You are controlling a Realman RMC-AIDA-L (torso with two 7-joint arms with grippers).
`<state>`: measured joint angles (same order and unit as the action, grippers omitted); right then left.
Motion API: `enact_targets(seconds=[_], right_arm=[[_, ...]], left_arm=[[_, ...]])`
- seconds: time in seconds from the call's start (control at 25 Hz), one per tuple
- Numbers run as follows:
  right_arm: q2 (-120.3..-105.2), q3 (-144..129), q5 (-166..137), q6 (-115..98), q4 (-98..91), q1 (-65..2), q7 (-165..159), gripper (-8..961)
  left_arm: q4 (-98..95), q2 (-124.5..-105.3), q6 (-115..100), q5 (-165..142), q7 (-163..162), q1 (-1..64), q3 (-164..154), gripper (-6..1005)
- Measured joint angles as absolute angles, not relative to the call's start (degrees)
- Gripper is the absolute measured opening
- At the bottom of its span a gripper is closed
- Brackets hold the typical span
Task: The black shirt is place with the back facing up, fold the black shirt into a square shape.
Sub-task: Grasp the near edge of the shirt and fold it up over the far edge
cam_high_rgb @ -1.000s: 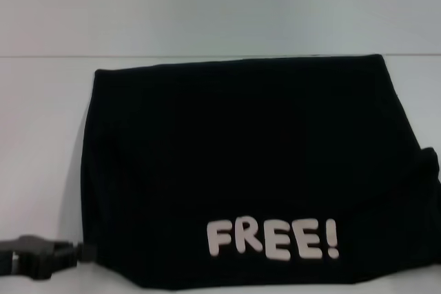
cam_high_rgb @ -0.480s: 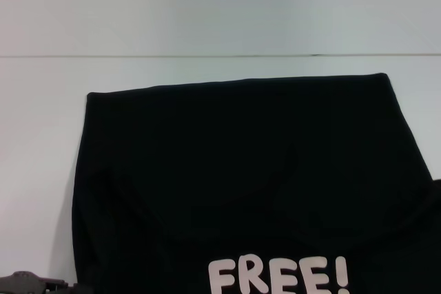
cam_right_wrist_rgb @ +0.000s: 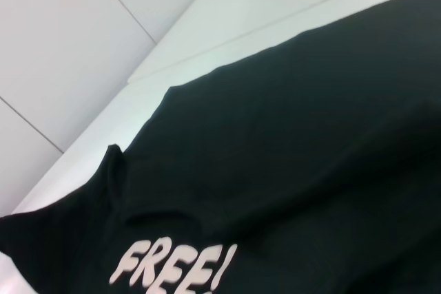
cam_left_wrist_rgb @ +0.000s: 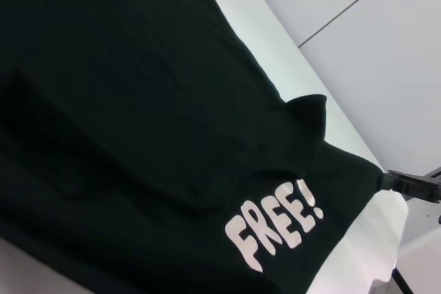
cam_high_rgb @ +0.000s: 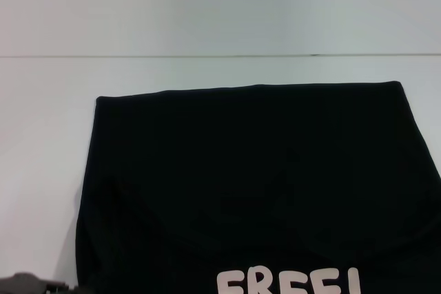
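Black shirt (cam_high_rgb: 255, 184) lies folded on the white surface (cam_high_rgb: 207, 12), "FREE!" print (cam_left_wrist_rgb: 274, 224) nearest the robot. Soft, limp, light; best pinched at corners. Left pincer (cam_high_rgb: 27, 284) barely visible, state unclear; right visible at a shirt corner

A bare test bench of some lab or robot workroom, by the look of it: a plain white desk (cam_high_rgb: 41, 170) runs up to a blank pale wall (cam_high_rgb: 220, 5) (one thin seam between them), and smooth white panels with dark joints (cam_right_wrist_rgb: 62, 46) surround it.
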<state>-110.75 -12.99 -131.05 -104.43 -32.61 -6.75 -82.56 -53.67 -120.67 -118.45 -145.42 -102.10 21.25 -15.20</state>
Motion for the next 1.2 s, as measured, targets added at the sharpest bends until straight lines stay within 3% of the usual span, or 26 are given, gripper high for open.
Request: enact_targets(seconds=[0.2,0.64,1.2], right_arm=[[-110.56,-8.9,-130.65,-104.58,-32.6,-9.68,-82.33,31],[-109.88,2.01,-130.38,-99.41,-32.1,-23.42,-84.13,32],[-110.96,-9.99,-130.5,-61.89,-23.08,-40.34,-93.15,32]], left_arm=[[-53.01,-119.56,-116.73,-144.98,-102.89,25.04,-14.08,17],[-42.85,-114.05,-92.64,-143.64,-109.93,39.4,-13.21,18],[-34.74,-115.85,-57.21,-143.61,-111.07,46.77,-24.22,17]])
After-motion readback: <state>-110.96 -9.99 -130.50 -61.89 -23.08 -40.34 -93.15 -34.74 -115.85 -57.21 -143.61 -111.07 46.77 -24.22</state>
